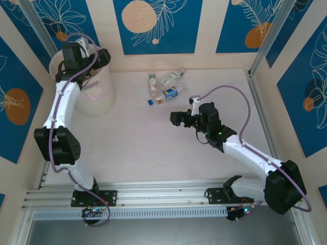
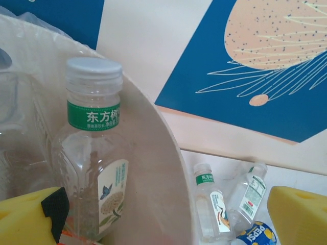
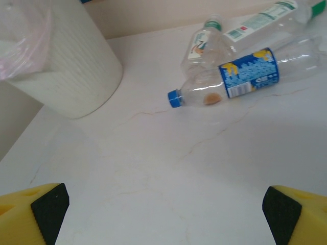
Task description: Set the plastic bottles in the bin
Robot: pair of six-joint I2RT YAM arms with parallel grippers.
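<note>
My left gripper (image 2: pixel 168 224) hangs open over the bin (image 1: pixel 97 89), its yellow fingers (image 2: pixel 28 219) spread wide. A clear bottle with a green neck label (image 2: pixel 94 153) stands upright inside the bin wall (image 2: pixel 163 168), close to the left finger and not gripped. Three bottles lie on the table: a green-labelled one (image 1: pixel 152 81), a white-labelled one (image 1: pixel 173 76) and a blue Pepsi one (image 1: pixel 166 95). My right gripper (image 1: pixel 184 109) is open just in front of the Pepsi bottle (image 3: pixel 230 81), above bare table, with nothing between its fingers (image 3: pixel 36 214).
The bin (image 3: pixel 66 66) stands in the back left corner against blue-and-cream wall panels (image 1: pixel 153 25). A metal post (image 1: pixel 268 35) runs along the back right. Open tabletop (image 1: pixel 153 148) lies between the arms' bases and the bottles.
</note>
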